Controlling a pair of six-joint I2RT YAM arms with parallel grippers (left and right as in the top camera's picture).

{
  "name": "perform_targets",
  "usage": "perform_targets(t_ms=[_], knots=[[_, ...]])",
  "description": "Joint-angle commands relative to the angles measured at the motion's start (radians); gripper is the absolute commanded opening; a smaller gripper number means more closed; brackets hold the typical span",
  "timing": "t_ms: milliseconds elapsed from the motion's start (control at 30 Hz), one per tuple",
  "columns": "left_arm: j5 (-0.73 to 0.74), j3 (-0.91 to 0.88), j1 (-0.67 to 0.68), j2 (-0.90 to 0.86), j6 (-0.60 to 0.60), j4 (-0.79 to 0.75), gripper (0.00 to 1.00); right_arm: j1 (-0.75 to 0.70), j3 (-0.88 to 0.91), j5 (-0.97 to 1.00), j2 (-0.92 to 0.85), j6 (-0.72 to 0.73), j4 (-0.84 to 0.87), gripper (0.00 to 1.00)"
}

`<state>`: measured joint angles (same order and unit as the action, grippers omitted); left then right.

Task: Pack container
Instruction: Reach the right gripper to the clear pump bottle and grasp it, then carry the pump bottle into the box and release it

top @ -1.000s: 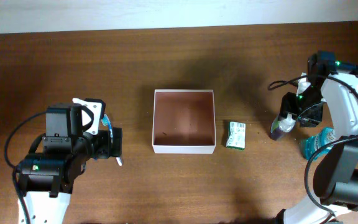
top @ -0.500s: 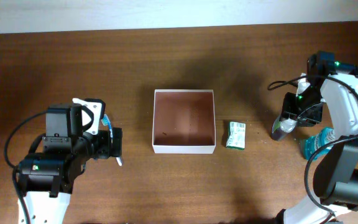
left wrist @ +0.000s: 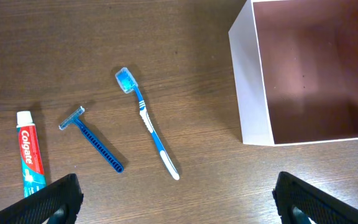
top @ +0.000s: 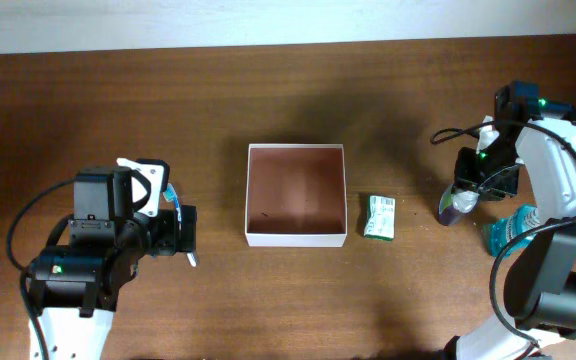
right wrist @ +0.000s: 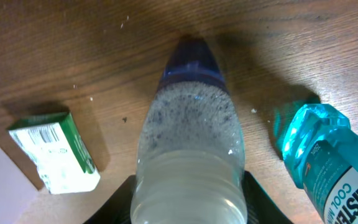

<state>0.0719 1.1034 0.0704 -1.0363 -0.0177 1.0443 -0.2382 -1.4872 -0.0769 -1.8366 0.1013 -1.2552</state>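
Note:
The container (top: pixel 296 236), a square white box with a pinkish-brown inside, sits mid-table with nothing in it; its corner shows in the left wrist view (left wrist: pixel 253 93). My right gripper (top: pixel 478 185) is shut on a clear-topped bottle with a purple lower end, (top: pixel 452 207), standing upright on the table. A green and white small box (top: pixel 379 217), (right wrist: pixel 55 152) lies right of the container. My left gripper (left wrist: pixel 179 199) is open and empty, above a blue toothbrush (left wrist: pixel 148 121), a blue razor (left wrist: pixel 92 137) and a toothpaste tube (left wrist: pixel 30 155).
A teal mouthwash bottle (top: pixel 508 228), (right wrist: pixel 328 162) lies at the right edge beside the held bottle. The table's far edge meets a white wall at the top of the overhead view.
The right gripper has closed on the bottle. The left arm has not moved.

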Motion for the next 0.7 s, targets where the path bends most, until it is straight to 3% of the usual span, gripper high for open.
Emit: perform_targets(t_ms=[0,133,467,567,667], knots=[[0.011,0.024,-0.005,0.003,0.006,0.001,0.99,-0.004,-0.005,0.01,-0.01,0.0,0.002,0.26],[0.011,0.024,-0.005,0.003,0.006,0.005,0.99,-0.004,-0.034,0.01,-0.002,0.0,-0.012,0.15],[0.011,0.024,-0.005,0.003,0.006,0.005,0.99,0.003,-0.056,0.006,0.092,0.0,-0.029,0.1],[0.011,0.024,-0.005,0.003,0.006,0.005,0.99,0.063,-0.126,0.006,0.174,0.0,-0.097,0.04],[0.011,0.024,-0.005,0.003,0.006,0.005,0.99,0.147,-0.222,0.007,0.22,0.0,-0.18,0.04]])
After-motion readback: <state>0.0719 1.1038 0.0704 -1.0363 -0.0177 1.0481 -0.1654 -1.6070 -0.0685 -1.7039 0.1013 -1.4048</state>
